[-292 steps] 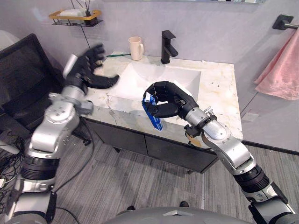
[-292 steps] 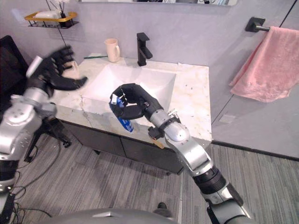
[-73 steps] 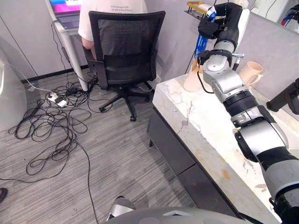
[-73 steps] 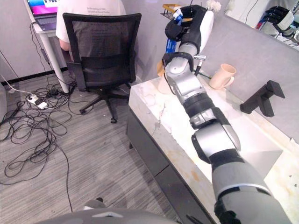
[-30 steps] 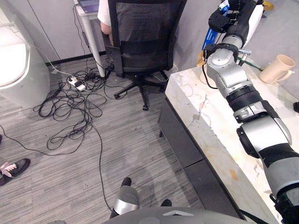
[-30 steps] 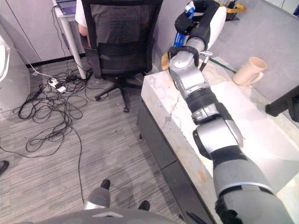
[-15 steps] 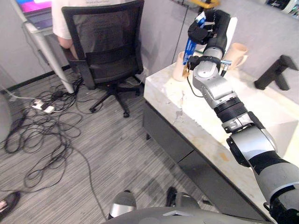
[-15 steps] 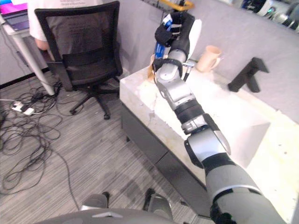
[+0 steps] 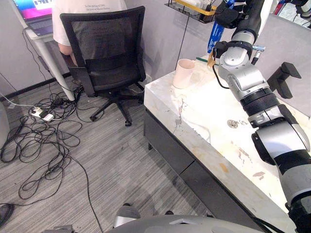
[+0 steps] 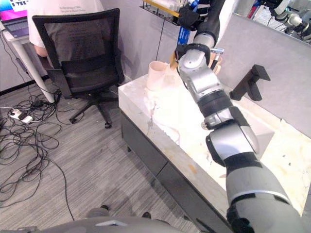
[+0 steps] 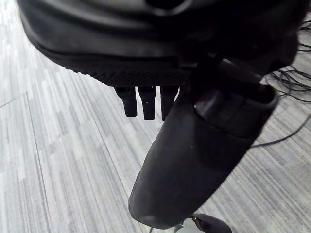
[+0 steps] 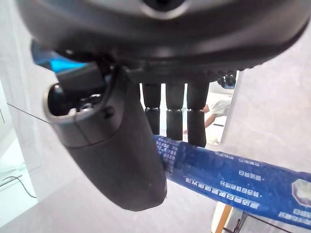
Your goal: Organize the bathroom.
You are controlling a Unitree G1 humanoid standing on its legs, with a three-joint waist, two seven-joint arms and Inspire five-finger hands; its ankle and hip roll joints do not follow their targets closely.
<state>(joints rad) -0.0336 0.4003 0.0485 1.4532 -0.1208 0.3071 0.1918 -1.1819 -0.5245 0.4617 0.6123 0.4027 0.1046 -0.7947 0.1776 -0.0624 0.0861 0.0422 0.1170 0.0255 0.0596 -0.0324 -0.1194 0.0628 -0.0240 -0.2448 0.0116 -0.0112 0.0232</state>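
Right hand (image 9: 228, 13) up high by the wall rack (image 9: 187, 9) in the left eye view, fingers curled round a blue tube (image 9: 214, 35) that hangs down from the fist, just beside the rack's near end. Below it, marble counter (image 9: 204, 121) with a pale cup (image 9: 183, 73) near the corner; black tap (image 9: 284, 77) further along by the wall. Office chair (image 9: 104, 53) stands off the counter's end, a person in a white shirt (image 9: 87, 7) seated behind it at a desk; loose cables (image 9: 39, 141) on the floor.

Right eye view — same layout. Hand (image 10: 190, 17) clamped on the tube (image 10: 183, 34), rack (image 10: 158, 10) just left of it, cup (image 10: 156, 75) on the counter (image 10: 184, 121), tap (image 10: 249, 81) to the right, sink basin (image 10: 265, 128) past the arm.

Left wrist view — left hand (image 11: 194, 145) over bare grey plank floor (image 11: 58, 145), well away from the counter. Fingers (image 11: 147, 102) hang straight, side by side, thumb beside them, nothing held.

Right wrist view — fingers (image 12: 175, 114) come down onto the tube (image 12: 233, 179), thumb (image 12: 121, 150) against its near end, tube pinched between them, grey wall (image 12: 272, 97) behind.
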